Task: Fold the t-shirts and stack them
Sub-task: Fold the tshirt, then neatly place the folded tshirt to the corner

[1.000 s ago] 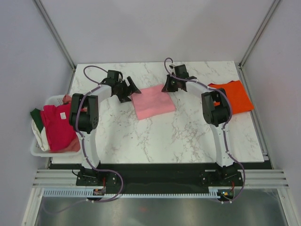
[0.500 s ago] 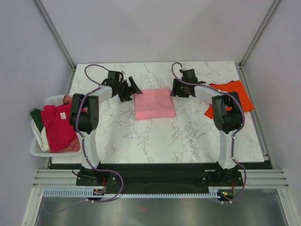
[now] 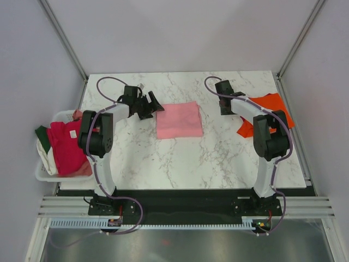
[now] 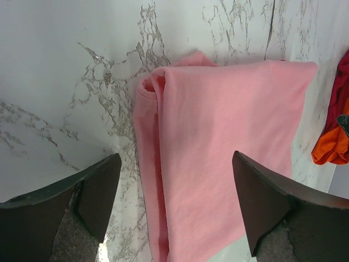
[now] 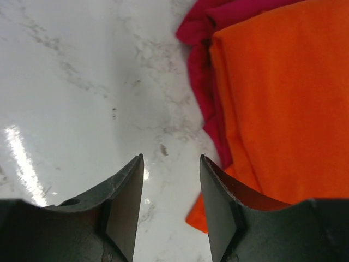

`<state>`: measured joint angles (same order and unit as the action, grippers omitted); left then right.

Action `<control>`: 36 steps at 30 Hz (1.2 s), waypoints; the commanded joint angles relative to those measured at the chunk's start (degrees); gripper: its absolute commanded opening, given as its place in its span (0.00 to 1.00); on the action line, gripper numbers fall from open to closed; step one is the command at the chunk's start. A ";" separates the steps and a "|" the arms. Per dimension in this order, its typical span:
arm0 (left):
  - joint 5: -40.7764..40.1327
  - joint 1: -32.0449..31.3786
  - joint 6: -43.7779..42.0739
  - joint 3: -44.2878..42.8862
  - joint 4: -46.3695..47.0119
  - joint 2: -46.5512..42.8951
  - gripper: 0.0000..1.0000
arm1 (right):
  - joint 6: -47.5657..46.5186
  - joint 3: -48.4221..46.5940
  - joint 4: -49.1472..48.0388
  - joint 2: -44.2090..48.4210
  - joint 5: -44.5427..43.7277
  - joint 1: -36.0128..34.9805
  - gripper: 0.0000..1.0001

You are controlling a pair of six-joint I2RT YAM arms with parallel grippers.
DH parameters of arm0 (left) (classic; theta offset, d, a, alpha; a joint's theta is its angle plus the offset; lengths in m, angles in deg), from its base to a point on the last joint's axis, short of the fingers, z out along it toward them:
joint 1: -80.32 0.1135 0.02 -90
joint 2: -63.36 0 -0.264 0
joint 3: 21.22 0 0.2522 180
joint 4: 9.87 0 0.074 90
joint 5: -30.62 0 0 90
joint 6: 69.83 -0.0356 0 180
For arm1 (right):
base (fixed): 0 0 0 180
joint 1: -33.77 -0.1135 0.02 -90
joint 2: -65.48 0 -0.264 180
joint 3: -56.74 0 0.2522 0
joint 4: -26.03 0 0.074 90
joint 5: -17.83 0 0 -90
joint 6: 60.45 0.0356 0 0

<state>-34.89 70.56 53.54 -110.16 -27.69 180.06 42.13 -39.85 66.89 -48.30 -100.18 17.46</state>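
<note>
Desk (image 3: 163,164): marbled, pink shirt (image 3: 179,119) folded at its middle.
Right side: orange shirt (image 3: 272,112), partly behind the right arm, over a crimson shirt (image 5: 199,33) (only an edge shows).
Basket (image 3: 46,174): left edge, shirts (image 3: 68,147) heaped, mostly in view.
Left fingers (image 4: 92,191): spread wide, empty, just left of the pink shirt.
Right fingers (image 5: 122,202): slightly apart, empty, beside the orange shirt.

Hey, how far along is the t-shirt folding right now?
Done: the pink t-shirt lies folded mid-table, and a folded orange t-shirt lies on a crimson garment at the right. In hand: nothing; left jaws and right jaws are open and empty. Left: the pink one is not on that stack, and a crimson shirt, green cloth and cream cloth wait in the basket.
</note>
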 commanded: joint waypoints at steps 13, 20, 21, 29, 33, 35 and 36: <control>-1.38 0.00 -0.67 1.00 2.12 -2.01 0.91 | -2.91 -13.14 10.61 -13.48 -21.04 -0.03 0.51; -1.20 0.09 -0.49 0.91 2.03 -1.66 0.90 | -3.70 -17.72 11.75 -18.93 -23.75 0.23 0.41; -1.20 0.18 -0.49 0.91 1.95 -1.74 0.90 | -3.44 -18.07 12.02 -19.29 -23.58 0.58 0.41; -1.11 0.44 -0.41 0.91 2.03 -1.66 0.90 | -1.60 -19.65 15.09 -22.27 -24.55 2.16 0.39; -1.11 0.62 -0.23 1.17 1.95 -1.74 0.89 | -0.19 -20.62 17.03 -23.24 -24.99 3.22 0.31; -1.02 0.71 -0.23 1.17 1.95 -1.66 0.89 | 0.51 -20.53 17.64 -23.16 -25.60 3.40 0.23; -1.02 0.71 -0.23 1.26 2.03 -1.66 0.89 | 1.04 -20.53 17.82 -22.98 -25.34 3.40 0.12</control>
<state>-35.20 70.83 53.58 -109.59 -26.44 179.95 40.56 -59.50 81.27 -69.80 -125.16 20.01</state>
